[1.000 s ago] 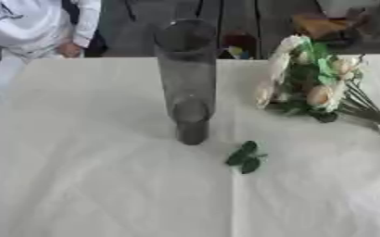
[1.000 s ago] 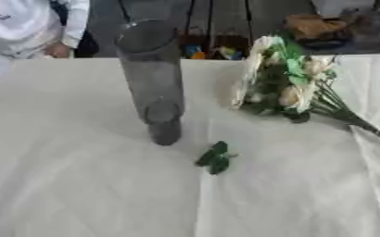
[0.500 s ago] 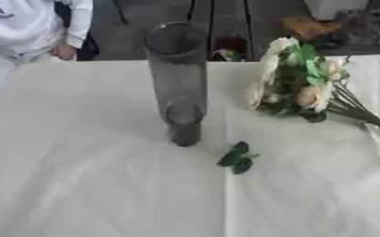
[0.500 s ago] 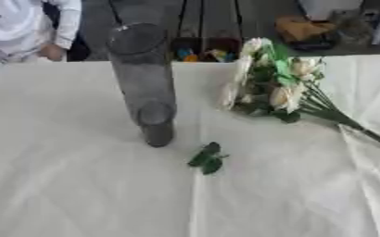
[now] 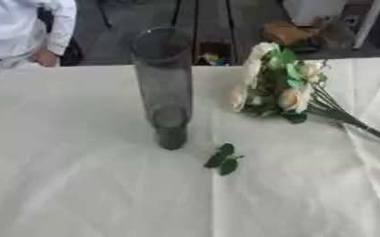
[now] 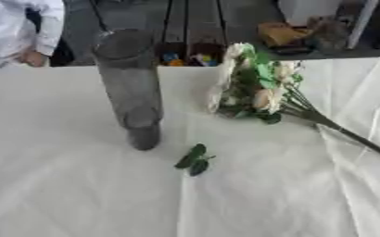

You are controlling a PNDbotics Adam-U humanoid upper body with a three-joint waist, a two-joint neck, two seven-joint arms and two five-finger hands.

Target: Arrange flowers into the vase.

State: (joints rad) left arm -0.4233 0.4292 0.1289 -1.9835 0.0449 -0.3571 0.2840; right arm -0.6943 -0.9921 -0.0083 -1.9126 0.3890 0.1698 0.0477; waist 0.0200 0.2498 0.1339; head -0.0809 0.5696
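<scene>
Nothing on the table is shifting between the earlier pictures and this one — only the whole picture is sliding a little, which I am reading as the head tilting, not the things moving. Neither robot hand is showing in either view, so I cannot tell how open they are or whether they are holding anything, and places cannot be given against a hand; I am giving them against the table instead. As for progress, the job is looking unstarted: the vase [image 5: 164, 88] is standing upright and seems to be holding no stems, while the flowers [image 5: 281, 88] are lying on their side to its right, apart from it, stems trailing off toward the right edge of the white cloth [image 5: 79, 185]. Every stem is waiting to be lifted and fed into the mouth. The vase is a tall, dark-tinted clear cylinder, narrow for its height, so it may be prone to tipping when nudged. The bunch is cream and pale peach blooms among green leaves — and a loose leaf sprig [image 5: 222, 160] is lying alone nearer the robot.
</scene>
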